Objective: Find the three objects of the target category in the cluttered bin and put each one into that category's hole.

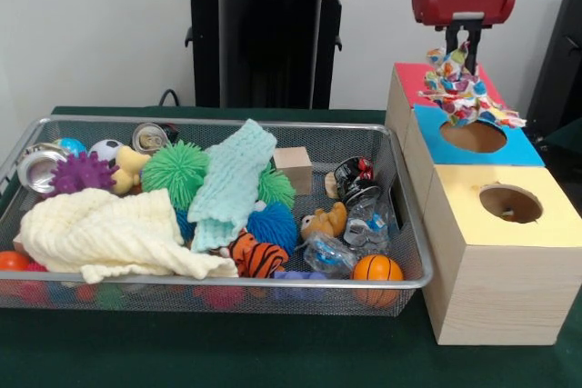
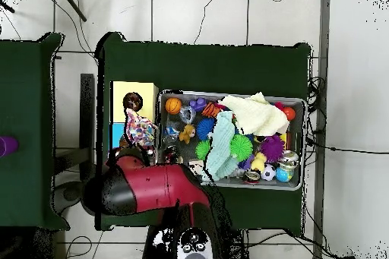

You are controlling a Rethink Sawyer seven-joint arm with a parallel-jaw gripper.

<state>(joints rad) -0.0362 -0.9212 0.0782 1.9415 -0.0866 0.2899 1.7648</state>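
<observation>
One bundle (image 1: pixel 464 88) is hanging from the fingers (image 1: pixel 466 50), clamped shut on it, over the blue box (image 1: pixel 518 147). Step: carrying. Next: shifting onto its category's hole, then releasing.

Seen from above: red arm (image 2: pixel 156 187) reaches over green bench (image 2: pixel 251 62) w/ spotted fabric bundle (image 2: pixel 140 128) hanging above the blue-topped box (image 2: pixel 116 134), just beside yellow-topped box (image 2: pixel 144 90) & its dark hole (image 2: pixel 132 102). Wire bin (image 2: pixel 298 104) alongside, packed w/ toys.
</observation>
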